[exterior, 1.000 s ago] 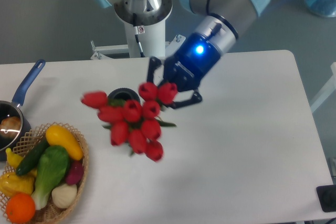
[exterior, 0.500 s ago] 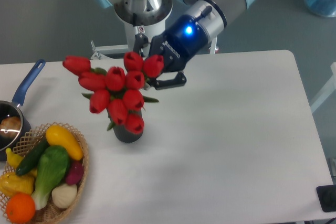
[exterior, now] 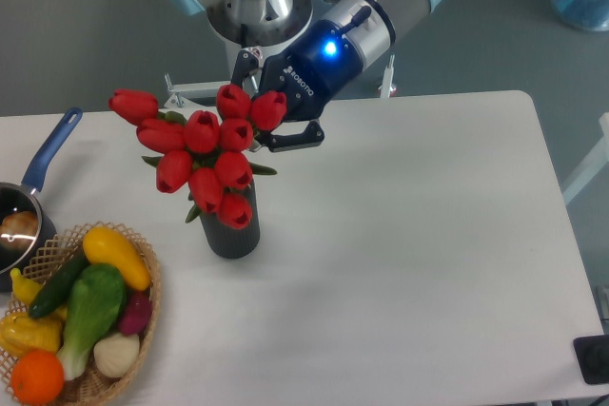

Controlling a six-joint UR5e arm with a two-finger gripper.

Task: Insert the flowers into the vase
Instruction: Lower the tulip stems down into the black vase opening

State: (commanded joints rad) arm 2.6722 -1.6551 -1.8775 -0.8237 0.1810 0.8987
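On the white bench (exterior: 409,235) the arm has carried the flowers (exterior: 202,154) up and toward the back left: 1 second ago the bunch hung low in front of the vase and hid most of it, and now it is lifted and sits above the vase (exterior: 232,233), whose black body is visible below the lowest bud. Compared with half a second ago the change is small, only a little more up and left. The gripper (exterior: 271,119) stays clenched on the flowers at the right side of the bunch, with 1 finger visible behind the upper buds and 1 below them. I judge that the stems are now near the mouth of the vase or just entering it, but the buds cover the mouth, so I cannot tell if they are already inside; the insertion looks close to done but the release is not yet made. Going from large to small among the containers: the wicker basket (exterior: 143,316) at the front left holds yellow, green, orange and white produce; the saucepan (exterior: 38,173) with the blue handle at the left edge holds something pale; the vase shows nothing else in it.
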